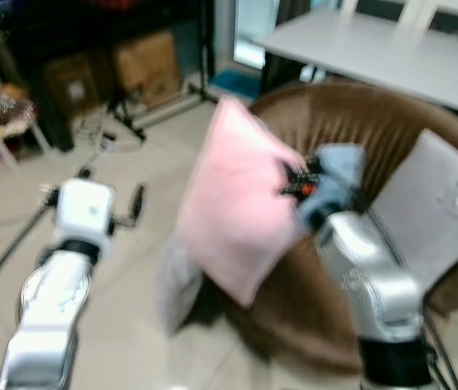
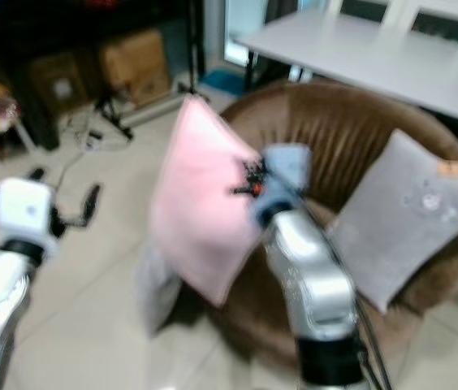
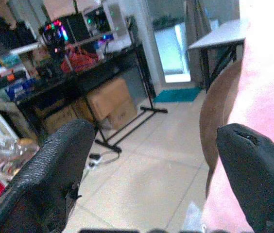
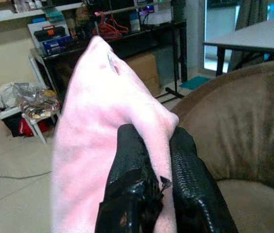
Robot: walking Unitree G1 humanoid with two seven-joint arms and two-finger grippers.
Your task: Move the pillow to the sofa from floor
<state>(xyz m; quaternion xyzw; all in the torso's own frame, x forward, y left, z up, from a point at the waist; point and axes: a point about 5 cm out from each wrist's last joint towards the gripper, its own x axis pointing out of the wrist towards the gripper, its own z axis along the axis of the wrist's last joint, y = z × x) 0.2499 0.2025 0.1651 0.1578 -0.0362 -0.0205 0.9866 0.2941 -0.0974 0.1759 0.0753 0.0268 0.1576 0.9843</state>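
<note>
A pink pillow (image 1: 233, 203) hangs in the air at the left edge of the round brown sofa (image 1: 351, 130). My right gripper (image 1: 294, 180) is shut on its right edge; in the right wrist view the two black fingers (image 4: 129, 165) pinch a fold of the pink pillow (image 4: 98, 126). My left gripper (image 1: 91, 183) is out to the left over the floor, open and holding nothing; its fingers (image 3: 54, 170) stand wide apart in the left wrist view, with the pillow's edge (image 3: 268, 73) beside one of them.
A grey cushion (image 1: 436, 203) leans on the sofa's right side. Another grey cushion (image 1: 179, 284) lies on the tiled floor below the pink pillow. A white table (image 1: 375, 45) stands behind the sofa. Cardboard boxes (image 1: 144, 65), a tripod stand and cables are at the back left.
</note>
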